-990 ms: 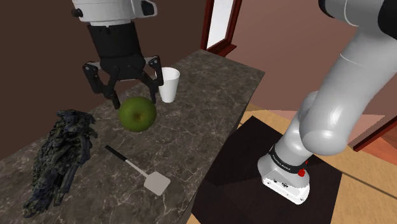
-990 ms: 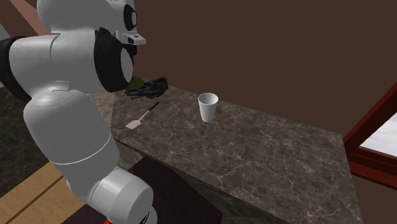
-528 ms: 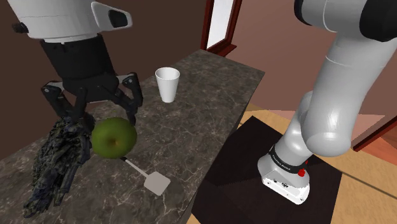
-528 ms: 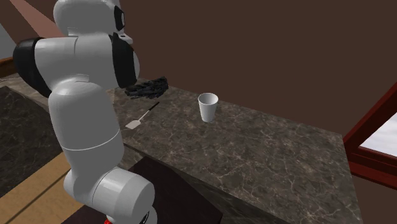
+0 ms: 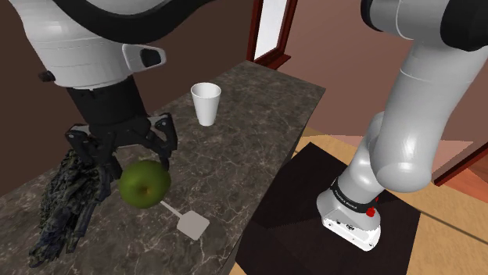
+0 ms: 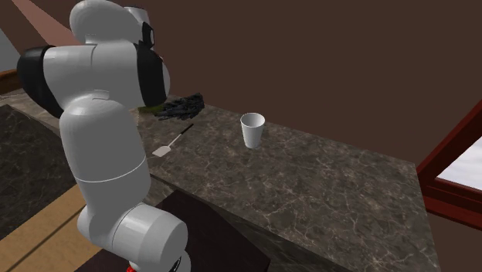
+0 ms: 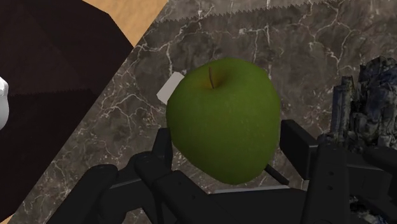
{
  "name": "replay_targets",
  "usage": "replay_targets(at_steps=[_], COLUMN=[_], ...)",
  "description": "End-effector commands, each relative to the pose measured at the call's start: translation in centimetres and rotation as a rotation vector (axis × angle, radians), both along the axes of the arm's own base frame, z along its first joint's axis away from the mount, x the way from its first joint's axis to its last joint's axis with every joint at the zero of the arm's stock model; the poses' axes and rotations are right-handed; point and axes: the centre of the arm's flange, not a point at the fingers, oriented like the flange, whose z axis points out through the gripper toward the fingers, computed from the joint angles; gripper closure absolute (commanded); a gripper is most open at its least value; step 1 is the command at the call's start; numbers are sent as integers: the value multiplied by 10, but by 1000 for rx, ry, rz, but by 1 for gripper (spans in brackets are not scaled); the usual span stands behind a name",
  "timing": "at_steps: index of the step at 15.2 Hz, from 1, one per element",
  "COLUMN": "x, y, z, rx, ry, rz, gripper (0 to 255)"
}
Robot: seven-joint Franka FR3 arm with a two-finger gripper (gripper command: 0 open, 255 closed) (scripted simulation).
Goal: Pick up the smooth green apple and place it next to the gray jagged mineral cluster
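- No text, label, brand, number or sign can be read in any of the views.
- The white cup [image 5: 206,104], the arm [image 5: 413,109] and the marbled table [image 5: 258,129] carry plain surfaces with no legible marking.

The claw [image 5: 137,166], clasping the green apple [image 5: 145,185], hung close beside the dark mineral cluster [image 5: 66,199], leaving little room on that side. A spatula [image 5: 188,223] lay on the worktop [image 5: 250,133] beneath it. The white cup [image 5: 207,102] stood well apart, with bare worktop between cup and spatula.
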Motion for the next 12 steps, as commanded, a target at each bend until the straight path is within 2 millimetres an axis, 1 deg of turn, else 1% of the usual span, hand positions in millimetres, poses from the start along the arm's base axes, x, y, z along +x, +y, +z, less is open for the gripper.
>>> replay_targets(at_steps=[1, 12], x=[0, 0], y=[0, 0], z=[-11, -69], rx=[0, 0], ry=[0, 0], rz=[0, 0], gripper=[255, 255])
